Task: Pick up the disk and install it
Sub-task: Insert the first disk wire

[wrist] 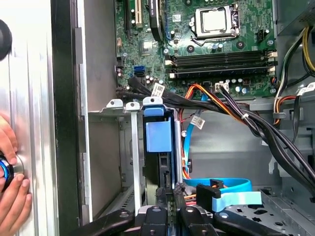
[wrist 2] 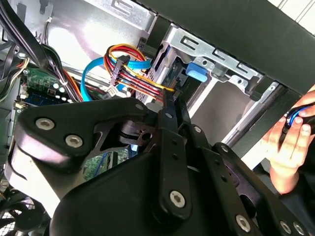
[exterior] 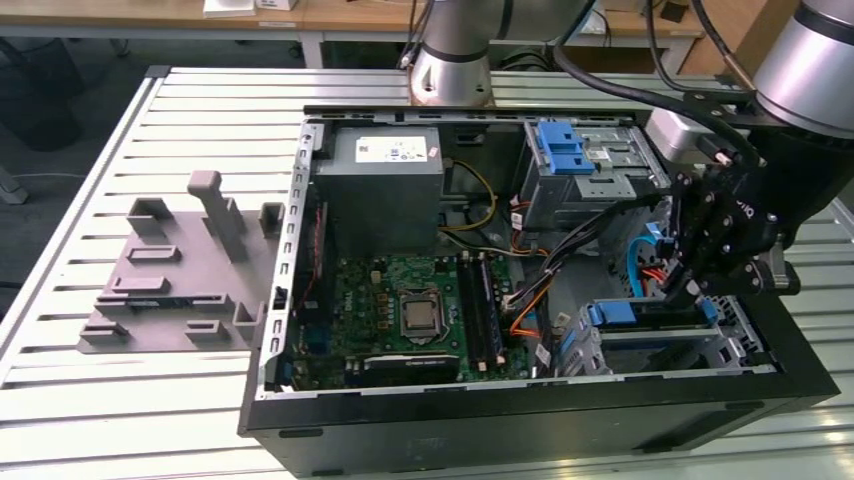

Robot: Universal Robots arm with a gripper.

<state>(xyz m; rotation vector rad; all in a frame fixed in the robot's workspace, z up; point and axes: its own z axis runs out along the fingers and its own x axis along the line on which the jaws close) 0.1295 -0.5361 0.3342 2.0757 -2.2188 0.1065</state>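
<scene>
1. The gripper (wrist: 167,206) is seen inside the computer case (exterior: 534,425), its fingers narrowed onto the disk (wrist: 158,147).
2. The disk is held upright in the drive cage (wrist: 129,147), directly ahead of the fingertips.
3. Cables (wrist: 236,118) are draped just beside it; a person's hand (wrist 2: 290,147) is seen outside the case.

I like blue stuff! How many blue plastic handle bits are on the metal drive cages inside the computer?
3: one on the upper cage beside the power supply, two on the lower cage below the gripper. Others may be hidden.

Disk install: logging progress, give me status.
Gripper down inside the case at the drive cage. Disk upright in the cage slot, blue carrier showing. Cables close beside; hand outside case.
</scene>
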